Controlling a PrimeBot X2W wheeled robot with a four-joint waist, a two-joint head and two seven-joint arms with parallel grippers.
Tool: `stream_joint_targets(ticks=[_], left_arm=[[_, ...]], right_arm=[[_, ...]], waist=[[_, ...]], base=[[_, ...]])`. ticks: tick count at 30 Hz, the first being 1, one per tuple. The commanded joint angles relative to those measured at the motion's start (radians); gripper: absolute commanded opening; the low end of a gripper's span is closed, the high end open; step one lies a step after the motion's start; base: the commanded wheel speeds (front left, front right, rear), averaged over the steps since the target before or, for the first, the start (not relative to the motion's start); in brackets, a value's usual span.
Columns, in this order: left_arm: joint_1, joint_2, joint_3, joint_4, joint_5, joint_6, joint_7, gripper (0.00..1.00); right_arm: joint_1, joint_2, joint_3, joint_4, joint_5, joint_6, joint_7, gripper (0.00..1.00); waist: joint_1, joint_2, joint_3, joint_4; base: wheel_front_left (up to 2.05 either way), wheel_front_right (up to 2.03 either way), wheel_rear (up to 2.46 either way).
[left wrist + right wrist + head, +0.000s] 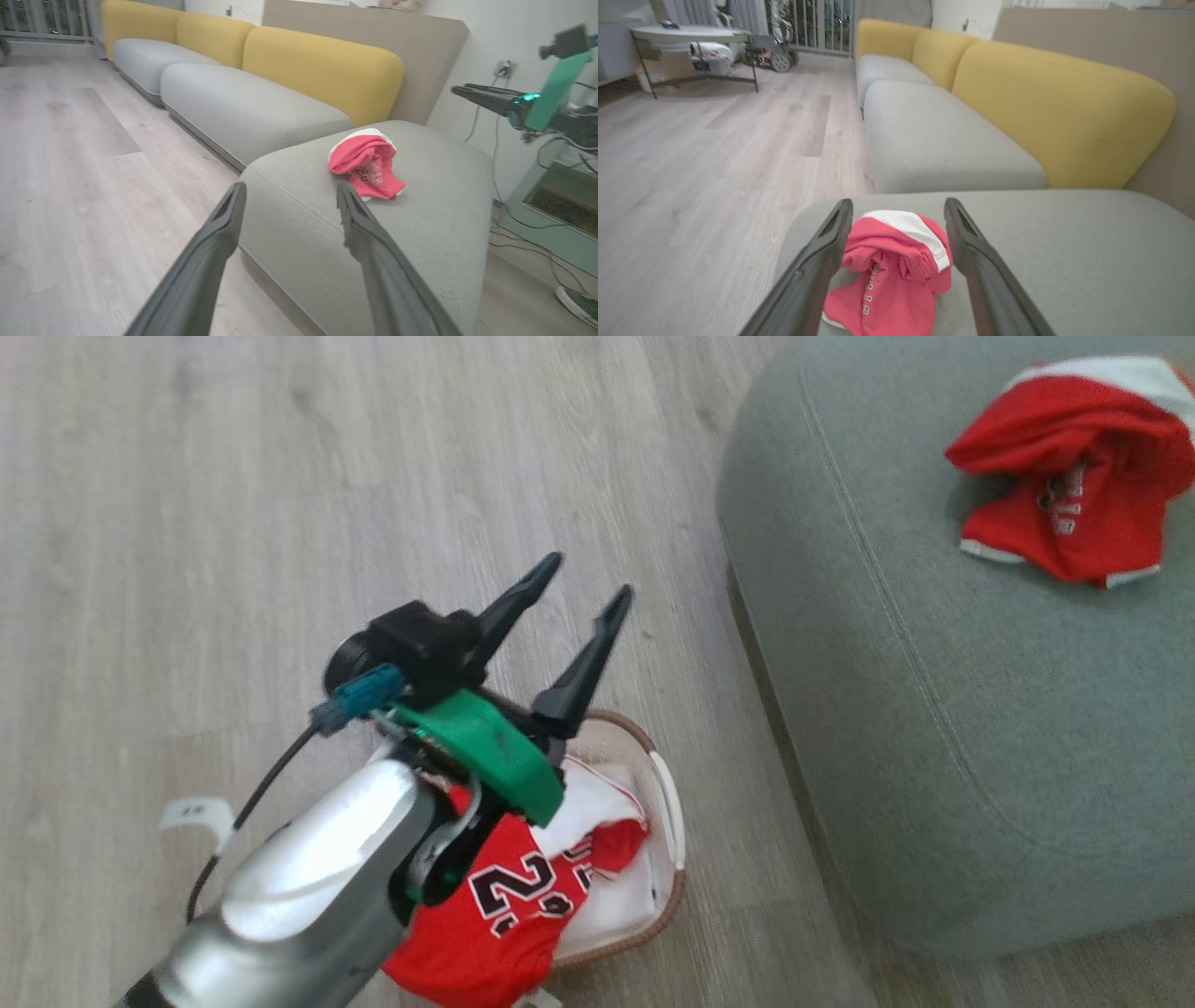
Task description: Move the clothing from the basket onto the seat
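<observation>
One red jersey of the clothing (1074, 476) lies crumpled on the grey-green seat (934, 709) at the upper right. More red clothing (509, 905) with a black number fills the cream basket (667, 803) on the floor beside the seat. My left gripper (590, 574) hangs open and empty above the basket's far end. In the right wrist view, my right gripper (899, 203) is open well short of the jersey (896, 261), which rests on the seat (1064, 261) between the fingers' lines. The left wrist view shows the jersey (366, 168), the seat (420, 219) and my right gripper (460, 91) off to its right.
A long sofa with yellow backs (1055, 107) and grey cushions (934, 135) continues past the seat. A metal-legged table (691, 35) stands far off on the wooden floor. Cables and a wall outlet (502, 70) lie behind the seat. A white tag (191, 814) hangs on my left arm's cable.
</observation>
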Motion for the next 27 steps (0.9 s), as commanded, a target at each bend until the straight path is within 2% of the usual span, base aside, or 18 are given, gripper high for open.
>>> stream_joint_targets(ticks=[1, 2, 4, 9, 15, 20, 27], left_arm=[[-0.004, 0.039, 0.061, -0.035, -0.012, 0.018, -0.015, 1.0], [-0.004, 0.039, 0.061, -0.035, -0.012, 0.018, -0.015, 1.0], [0.017, 0.051, 0.075, -0.038, -0.018, 0.033, -0.025, 1.0], [0.071, 0.082, 0.107, -0.051, -0.026, 0.076, -0.045, 1.0], [0.155, 0.11, 0.145, -0.056, -0.032, 0.133, -0.069, 1.0], [0.212, 0.132, 0.177, -0.074, -0.03, 0.163, -0.084, 1.0], [0.31, 0.155, 0.25, -0.106, -0.017, 0.199, -0.096, 1.0]], right_arm=[[0.055, 0.0, -0.044, -0.101, -0.026, 0.0, -0.011, 1.0], [0.055, 0.0, -0.044, -0.101, -0.026, 0.0, -0.011, 1.0], [0.109, 0.031, -0.093, -0.177, -0.057, 0.0, -0.02, 1.0], [0.265, 0.124, -0.171, -0.366, -0.126, 0.0, -0.008, 1.0], [0.45, 0.253, -0.241, -0.525, -0.18, 0.0, -0.013, 1.0], [0.569, 0.335, -0.236, -0.61, -0.209, 0.0, -0.03, 1.0], [0.651, 0.408, -0.181, -0.628, -0.234, 0.0, -0.099, 1.0]], waist=[[0.0001, -0.0001, -0.054, 0.039], [0.0001, -0.0001, -0.054, 0.039], [0.0001, -0.0001, -0.074, 0.051], [0.0001, -0.0001, -0.107, 0.084], [0.0001, -0.0001, -0.161, 0.126], [0.0001, -0.0001, -0.173, 0.153], [0.0001, -0.0001, -0.182, 0.176]], base=[[0.0, 0.0, 0.0], [0.0, 0.0, 0.0], [0.0, 0.0, 0.0], [0.0, 0.0, 0.0], [0.0, 0.0, 0.0], [0.0, 0.0, 0.0], [0.0, 0.0, 0.0]])
